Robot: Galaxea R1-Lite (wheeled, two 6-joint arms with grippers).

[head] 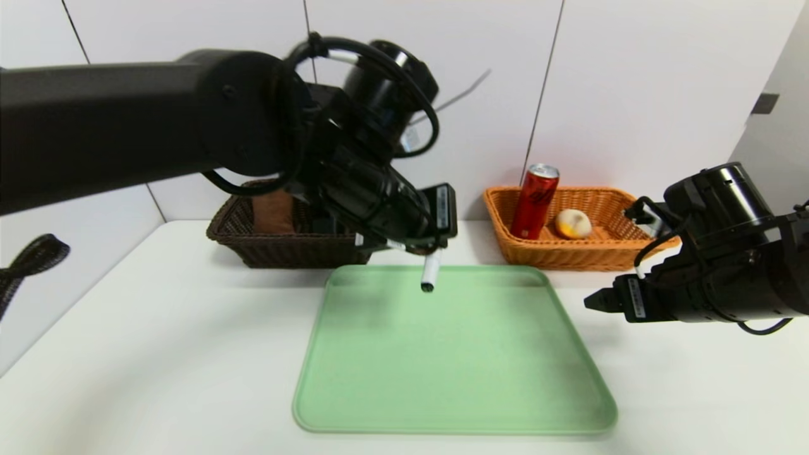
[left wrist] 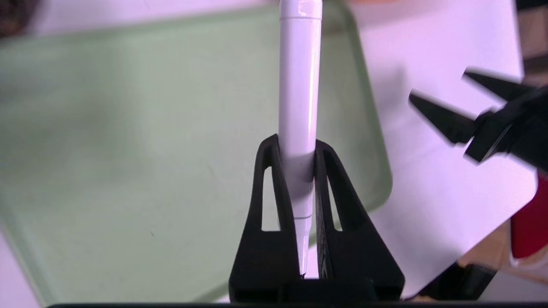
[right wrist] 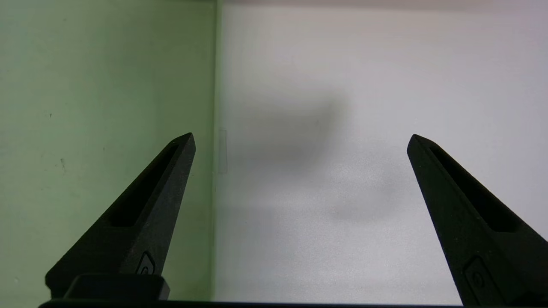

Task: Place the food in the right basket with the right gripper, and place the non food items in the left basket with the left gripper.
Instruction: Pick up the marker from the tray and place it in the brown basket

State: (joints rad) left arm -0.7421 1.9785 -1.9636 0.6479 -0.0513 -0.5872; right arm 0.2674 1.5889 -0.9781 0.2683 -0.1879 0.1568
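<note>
So you've got a white surface backed by white wall panels with dark seams, and a pale green tray lying flat on it. Your left gripper is up over the far part of the tray, pinching the white marker pen between its two fingers, and in the head view the pen's black tip points down toward the tray. Pretty solid grip from what the left wrist view shows. Behind the tray, over on your left, sits the dark brown wicker basket, with the brown towel in it; your left arm blocks part of that basket, so I can't tell you everything that's in there. Far side on the right you've got the orange-tan wicker basket, and both food bits are in it: the red drink can, leaning a little with its silver lid up, and the pale bun next to it, yellow patch showing. Your right gripper is hanging just beside the tray's right edge, fingers spread wide with nothing between them.
</note>
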